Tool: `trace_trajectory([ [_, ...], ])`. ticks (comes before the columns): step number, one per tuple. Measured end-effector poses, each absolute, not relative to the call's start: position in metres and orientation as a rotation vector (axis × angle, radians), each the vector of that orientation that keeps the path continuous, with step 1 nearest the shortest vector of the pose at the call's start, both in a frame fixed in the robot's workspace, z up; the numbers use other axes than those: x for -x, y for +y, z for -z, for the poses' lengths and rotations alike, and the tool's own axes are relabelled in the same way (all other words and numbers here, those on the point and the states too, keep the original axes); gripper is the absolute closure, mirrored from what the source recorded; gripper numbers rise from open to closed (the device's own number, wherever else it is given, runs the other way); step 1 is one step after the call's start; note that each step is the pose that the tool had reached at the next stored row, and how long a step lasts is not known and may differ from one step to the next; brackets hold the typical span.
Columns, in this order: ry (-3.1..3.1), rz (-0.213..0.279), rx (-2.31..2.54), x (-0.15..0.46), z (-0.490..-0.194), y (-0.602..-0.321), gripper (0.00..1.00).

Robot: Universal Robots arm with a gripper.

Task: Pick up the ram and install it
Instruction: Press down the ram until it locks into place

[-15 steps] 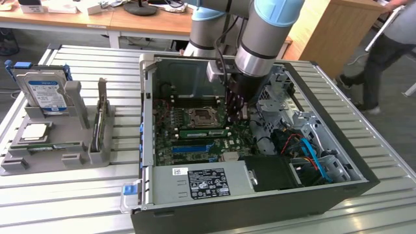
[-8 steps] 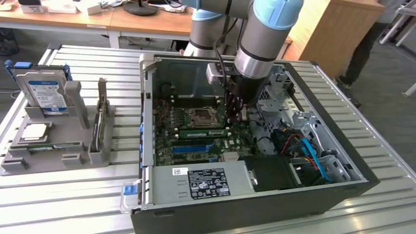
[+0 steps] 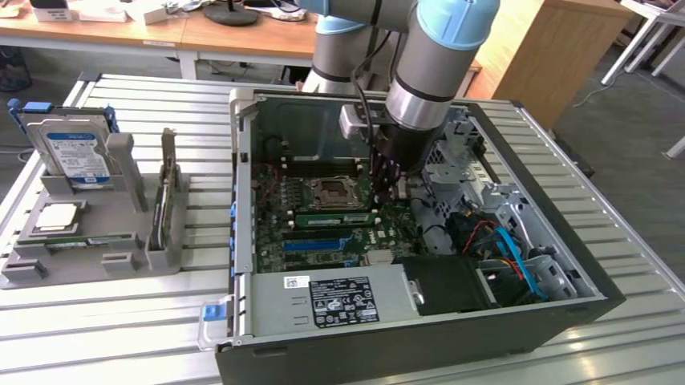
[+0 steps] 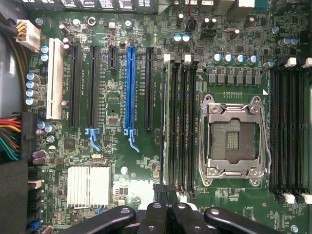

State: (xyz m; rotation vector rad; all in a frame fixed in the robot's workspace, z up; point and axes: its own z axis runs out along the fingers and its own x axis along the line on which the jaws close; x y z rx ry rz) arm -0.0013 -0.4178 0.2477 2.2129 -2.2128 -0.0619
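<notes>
exterior view: ram [image 3: 334, 219] inside computer case [image 3: 557, 309]

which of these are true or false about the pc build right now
1. The computer case lies open on the slatted table: true.
2. The hard drive stands in the grey holder on the exterior view's right: false, it is on that view's left.
3. The fingers are spread wide: false, they are shut, above the motherboard.
4. The cpu socket has no cooler on it: true.
5. The green ram lies on the table outside the case: false, it is inside, among the slots beside the socket.
</notes>
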Motion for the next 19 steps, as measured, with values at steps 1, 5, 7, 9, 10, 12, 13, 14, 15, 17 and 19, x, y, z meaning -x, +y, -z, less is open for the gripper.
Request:
trace_trajectory([
  [1,-2.213,0.062,-2.213,0.0007,-0.2477,-0.4178,0.89],
  [5,-2.213,0.062,-2.213,-0.0024,-0.2477,-0.4178,0.89],
  [7,-2.213,0.062,-2.213,-0.0035,-0.2476,-0.4178,0.89],
  [9,-2.213,0.062,-2.213,-0.0035,-0.2477,-0.4178,0.89],
  [10,-2.213,0.062,-2.213,-0.0035,-0.2477,-0.4178,0.89],
  [12,-2.213,0.062,-2.213,-0.0035,-0.2476,-0.4169,0.89],
  [13,-2.213,0.062,-2.213,-0.0035,-0.2476,-0.4161,0.89],
  [14,-2.213,0.062,-2.213,-0.0035,-0.2476,-0.4155,0.89],
  [15,-2.213,0.062,-2.213,-0.0036,-0.2476,-0.4154,0.89],
  [17,-2.213,0.062,-2.213,-0.0036,-0.2476,-0.4154,0.89],
  [19,-2.213,0.062,-2.213,-0.0035,-0.2476,-0.4154,0.89],
])
